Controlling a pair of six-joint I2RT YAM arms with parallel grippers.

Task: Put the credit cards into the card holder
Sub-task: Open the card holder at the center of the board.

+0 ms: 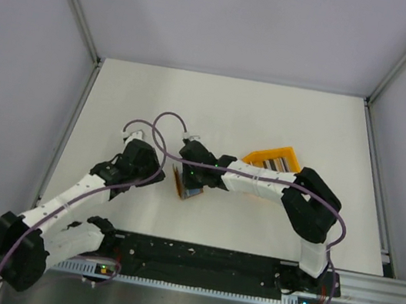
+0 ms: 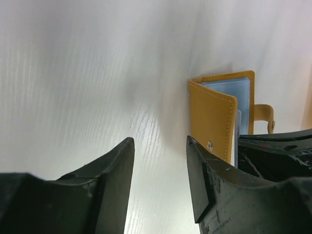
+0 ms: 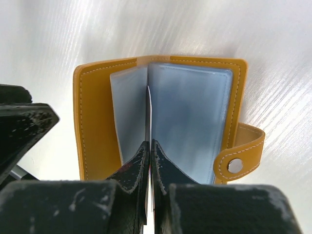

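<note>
Currently, the right pincer (image 3: 148, 144) is clenched on a thin white card (image 3: 148, 112), seen edge-on, with its upper end between the blue-grey sleeves of the card holder (image 3: 97, 122). The card holder is opened like a book on the bench (image 2: 73, 73), near the middle, with its clasp tab (image 3: 241, 156) hanging free at one side. The left pincer (image 2: 158, 146) is released: its jaws stand apart over bare bench, grasping nothing, just beside the holder's outer cover. The remaining credit cards (image 1: 279, 163) lie in a striped row inside the orange bin (image 1: 252, 158), beyond the right arm.
</note>
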